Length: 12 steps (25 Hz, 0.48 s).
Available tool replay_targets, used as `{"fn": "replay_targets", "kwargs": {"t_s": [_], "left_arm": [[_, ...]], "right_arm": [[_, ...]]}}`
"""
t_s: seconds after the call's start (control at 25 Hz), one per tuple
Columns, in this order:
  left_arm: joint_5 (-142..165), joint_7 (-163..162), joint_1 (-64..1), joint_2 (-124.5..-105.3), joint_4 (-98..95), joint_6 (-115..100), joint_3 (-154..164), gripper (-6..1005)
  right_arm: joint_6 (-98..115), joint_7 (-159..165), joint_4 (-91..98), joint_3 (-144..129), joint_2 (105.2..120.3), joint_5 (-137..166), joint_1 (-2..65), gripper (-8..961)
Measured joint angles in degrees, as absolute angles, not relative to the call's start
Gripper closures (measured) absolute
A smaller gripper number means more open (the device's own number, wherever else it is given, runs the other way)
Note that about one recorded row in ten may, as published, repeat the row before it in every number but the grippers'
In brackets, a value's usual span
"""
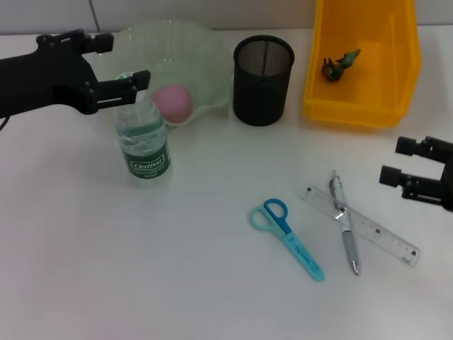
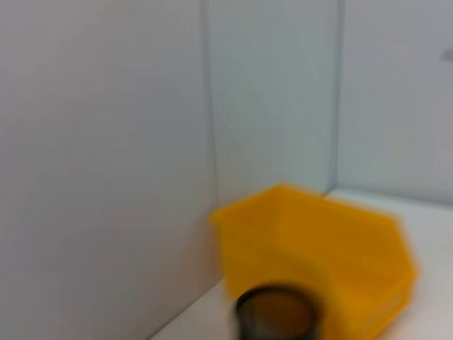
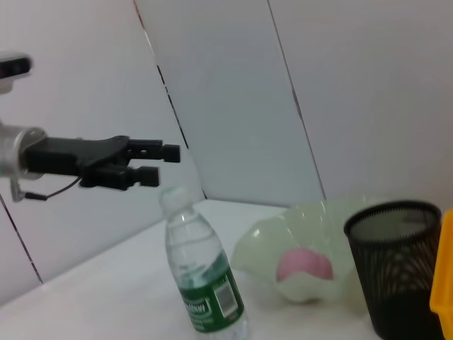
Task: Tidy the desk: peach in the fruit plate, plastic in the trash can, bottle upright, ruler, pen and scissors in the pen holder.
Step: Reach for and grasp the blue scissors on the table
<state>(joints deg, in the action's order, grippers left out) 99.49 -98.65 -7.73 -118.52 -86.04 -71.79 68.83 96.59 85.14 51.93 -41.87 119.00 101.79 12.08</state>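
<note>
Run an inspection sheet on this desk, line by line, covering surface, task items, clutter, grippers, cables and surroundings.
Surface: white desk, no spills seen.
Peach: peach in the fruit plate.
Plastic: crumpled piece inside the yellow bin.
Bottle: bottle upright, near the plate.
Pen holder: pen holder upright; contents cannot be told.
Scissors: scissors flat on the desk.
Pen and ruler: pen lying across the ruler.
Clutter: nothing seen.
Grippers: left gripper open, above the bottle's cap; right gripper open, at the desk's right edge, holding nothing.
Cables: thin cable by the left arm.
Surroundings: pale panelled wall.
</note>
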Motion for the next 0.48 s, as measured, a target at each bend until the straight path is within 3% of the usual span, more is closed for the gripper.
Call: {"fn": "replay_targets", "kwargs": {"t_s": [0.2,0.48], "left_arm": [[90.19,-87.35,-6.11,-118.57,-82.46,-82.10,68.95,208],[83.43,-59.52,-10.54,-118.60,-50.80,-92.20,68.93,198]], "right_arm": [[101.75,98.01,63.58,-41.84,118.91,101.61,12.38,172],[106.11,118.87,80.51,-42.49,118.83,105.87,17.57,172]]}}
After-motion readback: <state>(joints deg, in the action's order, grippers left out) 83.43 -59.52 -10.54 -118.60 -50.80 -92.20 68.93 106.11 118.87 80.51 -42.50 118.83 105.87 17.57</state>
